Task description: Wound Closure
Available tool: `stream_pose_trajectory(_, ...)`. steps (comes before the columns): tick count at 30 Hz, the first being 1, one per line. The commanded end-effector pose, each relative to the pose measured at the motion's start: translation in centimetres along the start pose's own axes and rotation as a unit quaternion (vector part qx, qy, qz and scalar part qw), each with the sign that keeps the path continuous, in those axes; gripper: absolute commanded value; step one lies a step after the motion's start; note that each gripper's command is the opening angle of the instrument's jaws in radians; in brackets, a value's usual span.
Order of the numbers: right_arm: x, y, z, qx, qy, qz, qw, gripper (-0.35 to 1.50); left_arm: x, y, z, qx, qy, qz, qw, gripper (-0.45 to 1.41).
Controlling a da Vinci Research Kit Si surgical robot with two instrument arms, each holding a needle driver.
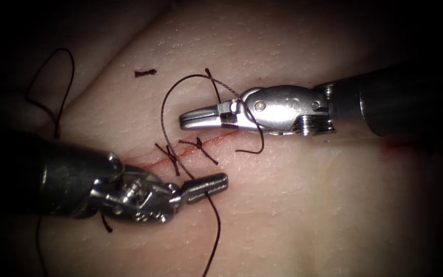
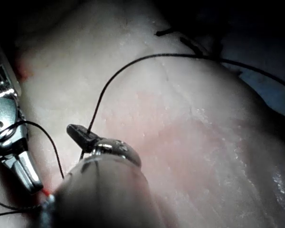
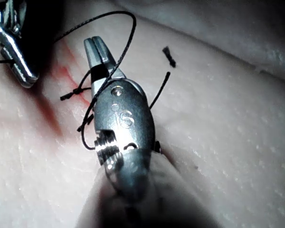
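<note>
Left tool (image 1: 207, 185), in from the lower left of the endoscope view: jaws clenched on the thread (image 1: 166, 110), tips toward the right end of the cut (image 1: 216, 138), on its near side. From that grip, 1 run of thread up past the knots, another down across the tissue (image 1: 308, 205) to the bottom edge.

Right tool (image 1: 198, 119), in from the right: jaws pressed together, nothing between them, tips pointing left and hanging just beyond the middle of the cut. Wrapped by thread: 1 wide arc rising across the cut on the left, bending over the top and crossing the tool behind its jaws, then dropping off the near side to a free end lying on the tissue. Same wrap plain in the right wrist view, dark thread lying across the metal behind the closed tips.

Along the cut, 2 knots (image 1: 199, 143) side by side, short tails sticking out both ways. Thin line of red fluid (image 1: 144, 165) tracing the cut between and beside them.

Beyond the cut, well apart from both tools, 1 short scrap (image 1: 144, 73) of thread flat on the tissue. Far left, a slack loop of thread trailing into the dark.
</note>
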Motion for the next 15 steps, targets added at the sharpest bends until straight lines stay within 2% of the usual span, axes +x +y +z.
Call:
stream_pose_trajectory(1,-0.05,-0.01,0.07,-0.003,0.003,0.001,1.0,-0.35,-0.02,0.09,0.1,0.001,-0.001,-0.002,1.0,-0.45)
stream_pose_trajectory(7,-0.01,-0.01,0.15,0.0,0.023,0.001,1.0,-0.35,-0.02,0.3,0.41,0.001,-0.002,-0.007,1.0,-0.45)
stream_pose_trajectory(11,0.03,0.0,0.22,-0.003,0.042,0.002,0.999,-0.35,-0.01,0.33,0.51,-0.003,-0.002,-0.006,1.0,-0.45)
stream_pose_trajectory(15,0.03,0.0,0.31,-0.005,0.042,0.001,0.999,-0.35,0.02,0.31,0.54,-0.003,-0.001,-0.007,1.0,-0.45)
